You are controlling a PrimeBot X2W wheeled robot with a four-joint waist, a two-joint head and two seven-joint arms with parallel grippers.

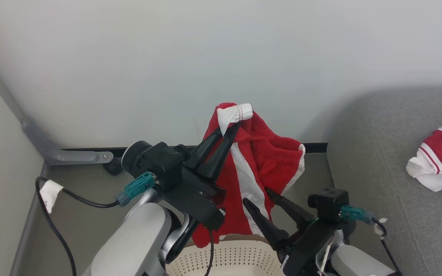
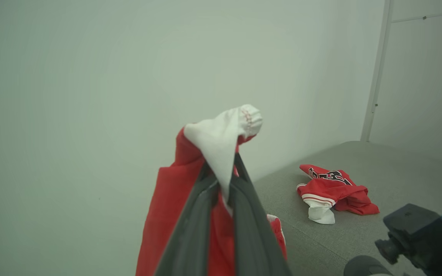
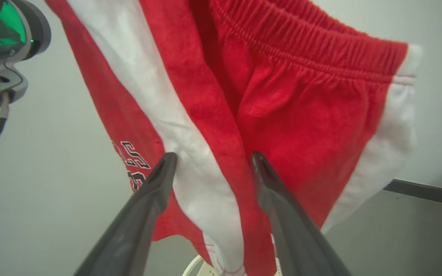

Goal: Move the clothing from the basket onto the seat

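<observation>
The left gripper (image 1: 228, 128) pinches the red shorts (image 1: 259, 168) by the white hem, the cloth hanging below its fingers over the basket (image 1: 236, 257), while the right gripper (image 1: 257, 195) holds its fingers spread beside the cloth; best to carry the shorts fully over the seat (image 1: 397, 153) before letting go.

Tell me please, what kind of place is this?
Likely a plain indoor room staged for a laundry chore: grey couch seat, perforated laundry basket, red sports clothing, bare pale walls.
</observation>
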